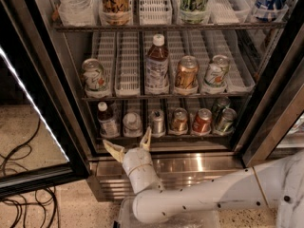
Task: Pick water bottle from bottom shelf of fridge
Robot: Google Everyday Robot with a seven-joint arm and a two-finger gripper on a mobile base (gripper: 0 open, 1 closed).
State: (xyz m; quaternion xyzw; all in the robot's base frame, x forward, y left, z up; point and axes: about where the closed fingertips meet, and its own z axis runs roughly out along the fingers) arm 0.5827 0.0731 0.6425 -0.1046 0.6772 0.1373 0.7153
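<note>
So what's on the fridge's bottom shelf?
A dark bottle, the water bottle and five cans; the lanes behind them are hidden. The gripper hovers before the bottom shelf, fingers open.

- The gripper [127, 137] sits low in the view, left of centre, pointing up and away from the camera, its tips at the front rail of the bottom shelf [190, 137].
- Its two tan jaws are spread wide in a V, with nothing between them; the left one leans outward and the right one stands nearly upright.
- The white cylindrical wrist [137, 170] rises below it, tilted slightly left.
- The white arm [213, 194] comes in from the lower right and bends sharply upward at an elbow into the wrist.
</note>
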